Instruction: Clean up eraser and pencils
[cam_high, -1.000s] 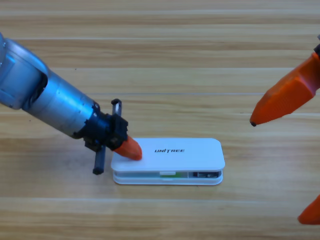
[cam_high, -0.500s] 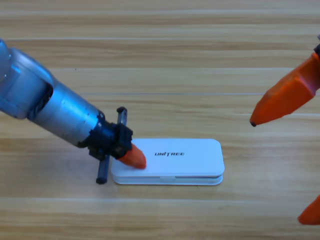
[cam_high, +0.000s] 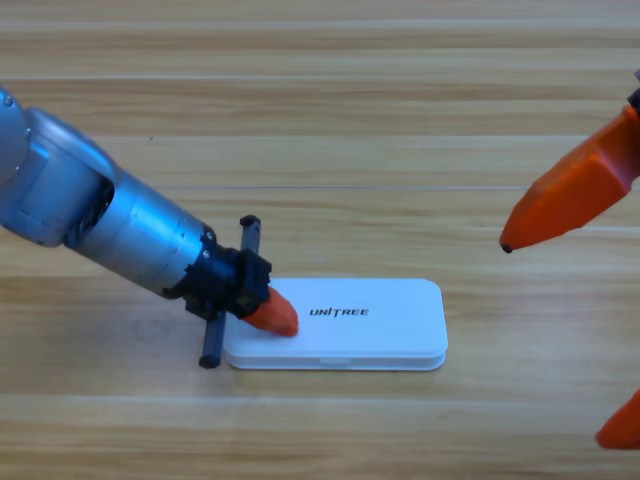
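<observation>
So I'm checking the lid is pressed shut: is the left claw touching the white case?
Touching: the high view shows the left claw pressed on the lid of the white case at its left end.

Single high view, fixed above the wooden surface (cam_high: 330, 90), looking steeply down and slightly forward. Fairly close: white case (cam_high: 370, 330) sits low-centre in the picture. Left arm (cam_high: 110, 225) enters from the left edge. Right pincer (cam_high: 575, 310) looms large at the right edge, partly cut off. No second view, so no overlap.
</observation>
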